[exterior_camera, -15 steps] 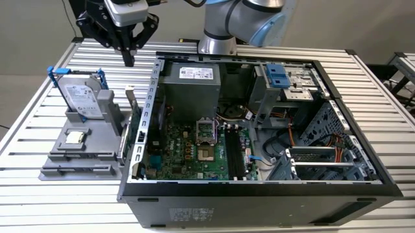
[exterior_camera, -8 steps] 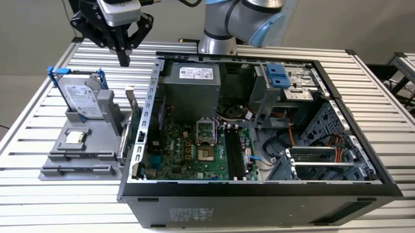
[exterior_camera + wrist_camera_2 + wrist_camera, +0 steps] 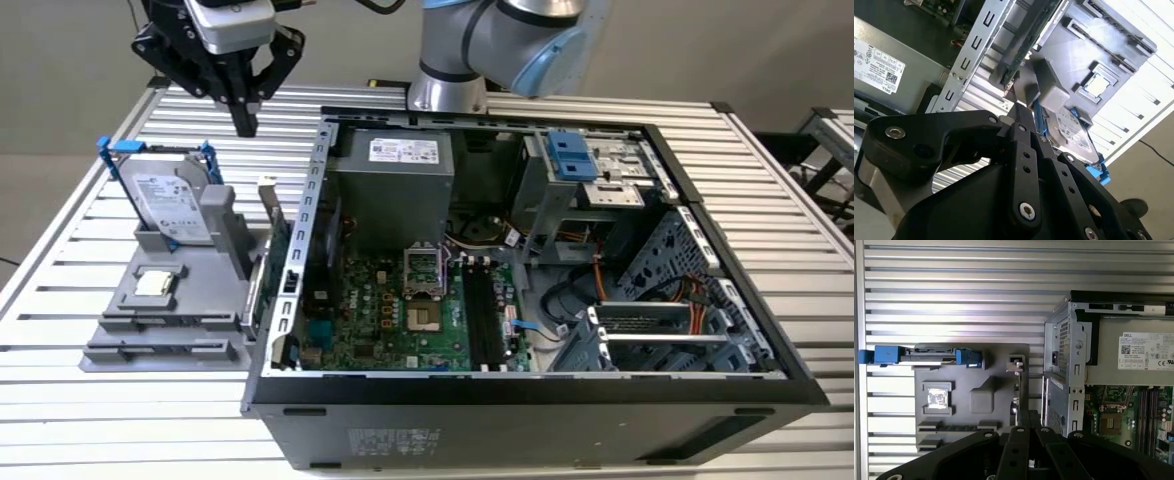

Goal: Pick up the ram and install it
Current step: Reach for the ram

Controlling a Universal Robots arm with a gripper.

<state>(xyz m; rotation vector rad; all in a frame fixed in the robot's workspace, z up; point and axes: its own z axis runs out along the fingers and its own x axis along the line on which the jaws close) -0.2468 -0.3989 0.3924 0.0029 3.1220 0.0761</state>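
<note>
The ram (image 3: 276,225) stands on its long edge in a low slot at the near end of the grey holder (image 3: 174,300), to the left of the open computer case (image 3: 534,395). The first wrist view looks down on the ram (image 3: 1017,390) as a thin edge, and the second wrist view shows the ram (image 3: 1026,42) as a slanted dark strip. My gripper (image 3: 246,125) hangs above the far end of the holder, clear of the ram, shut with nothing between its fingers. Its black fingers (image 3: 1023,425) point down, away from the ram. Long black memory slots (image 3: 483,315) lie on the motherboard inside the case.
A silver hard drive in a blue frame (image 3: 174,205) stands upright on the holder, behind the ram in the exterior view. A square processor chip (image 3: 156,283) lies flat on the holder. The slatted metal table (image 3: 80,400) surrounds everything, and the arm's base (image 3: 447,90) stands behind the case.
</note>
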